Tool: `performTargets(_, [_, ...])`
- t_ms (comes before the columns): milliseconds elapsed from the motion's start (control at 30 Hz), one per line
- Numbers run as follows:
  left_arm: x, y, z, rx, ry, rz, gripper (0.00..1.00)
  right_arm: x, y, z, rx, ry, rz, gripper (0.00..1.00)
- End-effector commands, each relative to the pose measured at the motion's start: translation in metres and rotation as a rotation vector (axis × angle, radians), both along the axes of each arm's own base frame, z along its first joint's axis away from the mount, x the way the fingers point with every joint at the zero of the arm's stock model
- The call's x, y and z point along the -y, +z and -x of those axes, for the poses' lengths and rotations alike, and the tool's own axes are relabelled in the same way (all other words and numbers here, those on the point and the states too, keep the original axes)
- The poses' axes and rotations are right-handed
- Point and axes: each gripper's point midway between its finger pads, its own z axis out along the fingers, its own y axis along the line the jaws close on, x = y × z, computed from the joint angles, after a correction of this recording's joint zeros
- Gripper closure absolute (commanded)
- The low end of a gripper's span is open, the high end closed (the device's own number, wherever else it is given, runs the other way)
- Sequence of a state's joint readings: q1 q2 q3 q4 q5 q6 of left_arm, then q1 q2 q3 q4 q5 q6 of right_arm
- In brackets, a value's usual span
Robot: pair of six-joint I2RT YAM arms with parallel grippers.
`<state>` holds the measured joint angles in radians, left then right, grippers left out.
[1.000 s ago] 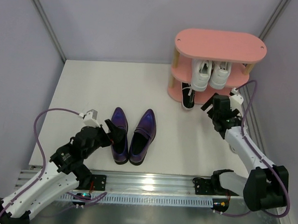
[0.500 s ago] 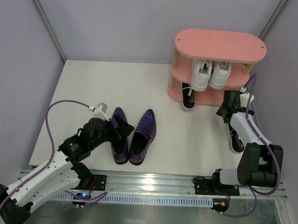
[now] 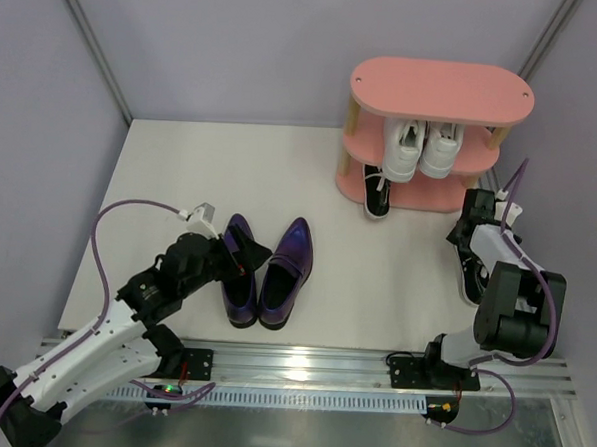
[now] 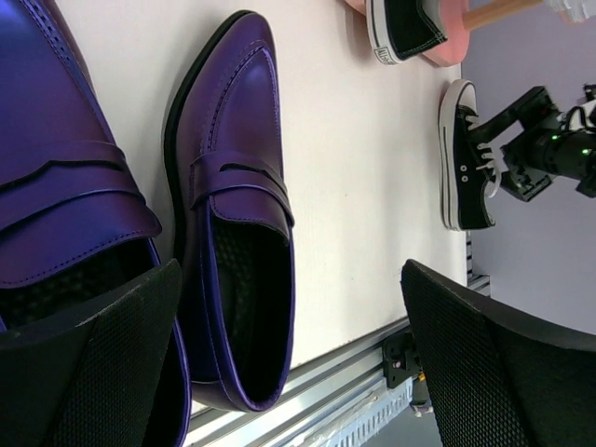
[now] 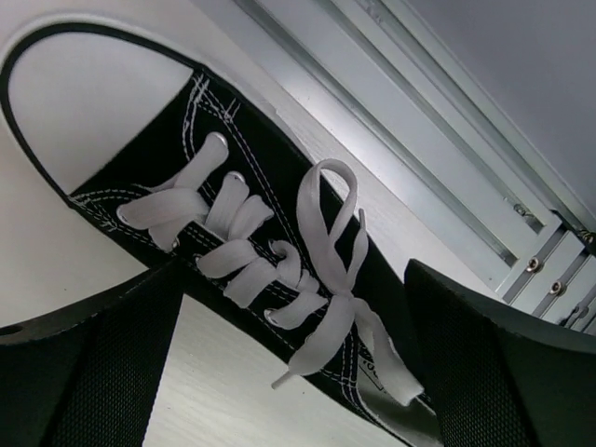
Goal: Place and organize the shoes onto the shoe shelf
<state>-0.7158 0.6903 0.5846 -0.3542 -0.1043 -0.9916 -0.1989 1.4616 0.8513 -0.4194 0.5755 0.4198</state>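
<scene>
Right claw (image 5: 293, 279) now above sneaker (image 5: 233, 186), toe shelfward

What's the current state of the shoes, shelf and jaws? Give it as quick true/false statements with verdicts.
1. The white sneakers sit on the shoe shelf's middle tier. True.
2. Both purple loafers are on the shelf. False: they lie on the table by the left gripper.
3. One black sneaker lies on the table, off the shelf. True.
4. The right gripper has its jaws shut on that sneaker. False: the jaws are open either side of it.
5. The left gripper's jaws are open. True.
</scene>
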Motion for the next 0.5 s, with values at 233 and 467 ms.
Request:
performTargets(233, [-0.016,0.011,0.007,0.059,0.032,0.019,0.01,-0.019,-0.027,-0.005,0.017,0.065,-0.122,0.62])
performTargets(467, [-0.031,0.003,0.017,0.072,0.062,0.018,0.01,-0.032,-0.016,0.003,0.074,0.092,-0.162,0.96])
